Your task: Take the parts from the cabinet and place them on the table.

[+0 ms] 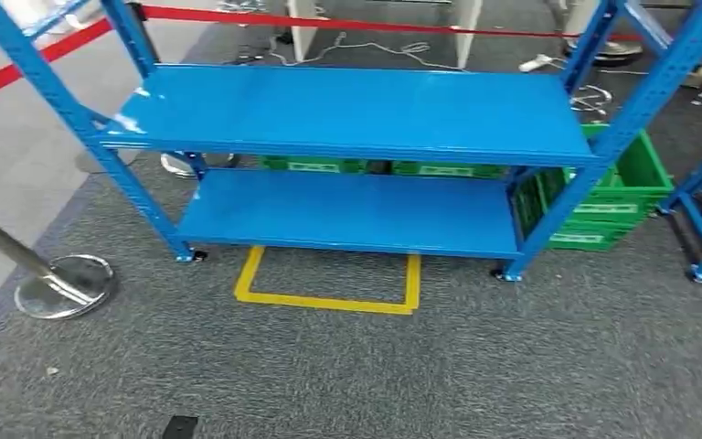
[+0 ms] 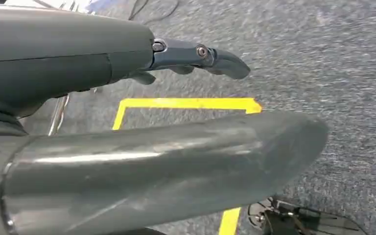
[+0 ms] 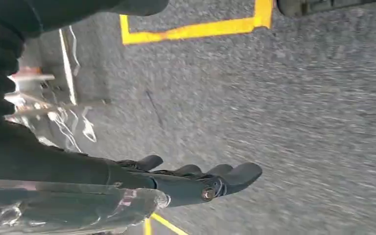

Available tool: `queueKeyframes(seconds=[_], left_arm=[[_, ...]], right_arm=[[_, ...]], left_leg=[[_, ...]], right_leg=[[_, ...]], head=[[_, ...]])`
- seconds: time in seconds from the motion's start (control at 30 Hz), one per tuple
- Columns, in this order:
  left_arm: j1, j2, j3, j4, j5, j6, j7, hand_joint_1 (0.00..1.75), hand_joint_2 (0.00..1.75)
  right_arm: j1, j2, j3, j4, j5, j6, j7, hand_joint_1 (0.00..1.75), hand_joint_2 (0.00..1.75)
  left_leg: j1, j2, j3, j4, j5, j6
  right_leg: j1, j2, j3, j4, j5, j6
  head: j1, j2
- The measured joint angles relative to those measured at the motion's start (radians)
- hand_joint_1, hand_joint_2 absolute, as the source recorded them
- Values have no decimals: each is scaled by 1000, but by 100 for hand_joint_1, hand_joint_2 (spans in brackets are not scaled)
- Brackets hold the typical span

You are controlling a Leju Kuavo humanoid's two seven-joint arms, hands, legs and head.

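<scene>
A blue cabinet (image 1: pixel 347 114) with two bare shelves stands ahead of me, one yellow floor outline (image 1: pixel 329 283) in front and green crates (image 1: pixel 617 197) behind right. My left hand (image 2: pixel 127 68) and right hand (image 3: pixel 176 181) hang with fingers (image 3: pixel 240 174) loosely extended, holding nothing.

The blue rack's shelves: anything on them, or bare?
Bare. Both blue shelves show plain surface in the head view; green crates sit behind, on the floor.
</scene>
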Motion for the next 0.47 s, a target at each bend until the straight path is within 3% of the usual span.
queueKeyframes(seconds=[0.03, 0.13, 0.17, 0.2, 0.23, 0.3, 0.33, 0.4, 0.43, 0.47], left_arm=[[-2, 0, 0, 0, 0, 0, 0, 0, 0], [8, 1, 0, 0, 0, 0, 0, 0, 0], [10, 2, 0, 0, 0, 0, 0, 0, 0], [9, 1, 0, 0, 0, 0, 0, 0, 0], [4, 1, 0, 0, 0, 0, 0, 0, 0], [-1, 1, 0, 0, -1, 0, 0, 0, 0], [0, 1, 0, 0, -2, 0, 0, 0, 0], [6, 1, 0, 0, -2, 0, 0, 0, 0], [6, 1, 0, 0, -2, 0, 0, 0, 0], [5, 1, 0, 0, -3, 0, 0, 0, 0]], right_arm=[[0, 0, 0, 0, 0, 1, 0, 0, 175], [-6, -1, -1, 0, 0, 0, 1, 0, 175], [-6, -1, -1, 0, 1, 0, 1, 0, 175], [-6, -1, -1, -1, 2, 0, 0, 0, 175], [-5, -1, -1, -1, 2, 0, 0, 0, 175], [1, -1, -1, -1, 2, 0, 0, 0, 175], [1, -1, -1, -1, 2, 0, 0, 0, 175], [-2, -1, -1, -1, 2, 0, 0, 0, 175], [-4, -1, -1, -1, 2, 0, 0, 0, 175], [-5, -1, -1, -1, 2, 0, 0, 0, 175]], left_leg=[[1, -14, -6, 5, 0, -6], [9, -42, -14, -8, 12, -27], [7, -12, -15, -2, 6, -29], [0, 49, -28, 26, -15, -33], [1, 79, -62, 93, -55, -37], [2, 95, -143, 255, -123, -39], [2, 96, -164, 295, -129, -39], [2, 97, -140, 249, -81, -35], [1, 104, -100, 174, -39, -30], [-3, 130, -48, 82, 1, -23]], right_leg=[[0, -5, 2, -4, -2, -16], [7, -37, 4, -4, 4, -39], [5, -51, 7, -9, 7, -47], [7, -60, 8, -12, 8, -54], [10, -76, 8, -12, 7, -59], [15, -113, 8, -12, 4, -63], [16, -128, 8, -12, 2, -65], [18, -153, 10, -12, 0, -65], [19, -165, 13, -12, -2, -64], [20, -177, 18, -12, -4, -62]], head=[[-2, 0], [-1, 0], [-2, 0], [-11, 0], [-16, 0], [-16, 0], [-16, 0], [-16, 0], [-16, 0], [-16, 0]])
